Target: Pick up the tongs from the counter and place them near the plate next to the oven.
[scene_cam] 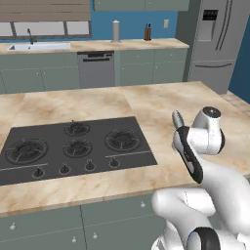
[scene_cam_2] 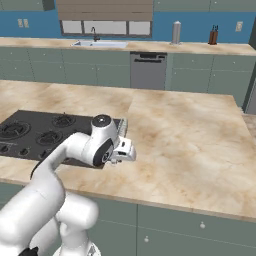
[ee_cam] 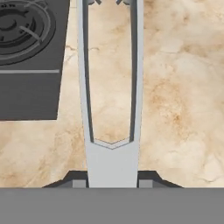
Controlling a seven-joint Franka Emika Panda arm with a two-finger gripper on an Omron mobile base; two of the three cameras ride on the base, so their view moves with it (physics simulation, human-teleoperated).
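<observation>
The silver-grey tongs (ee_cam: 111,87) lie lengthwise over the beige counter (ee_cam: 183,87), just right of the black cooktop (ee_cam: 30,57). My gripper (ee_cam: 112,181) is shut on their joined end, a dark fingertip (ee_cam: 78,182) pressing each side. From the right base view the gripper (scene_cam_2: 125,148) sits low at the cooktop's (scene_cam_2: 40,132) right edge, and the tongs (scene_cam_2: 122,127) point away from it. In the left base view the tongs (scene_cam: 178,118) stick out behind my wrist. Whether they touch the counter I cannot tell. The plate and the oven are out of view.
Open counter (scene_cam_2: 190,130) stretches to the right of the gripper. Across the aisle stands a back counter with a sink (scene_cam: 36,47), a dishwasher (scene_cam: 96,68), a paper towel roll (scene_cam: 115,31) and a knife block (scene_cam: 147,33). A steel fridge (scene_cam: 217,44) stands at the far right.
</observation>
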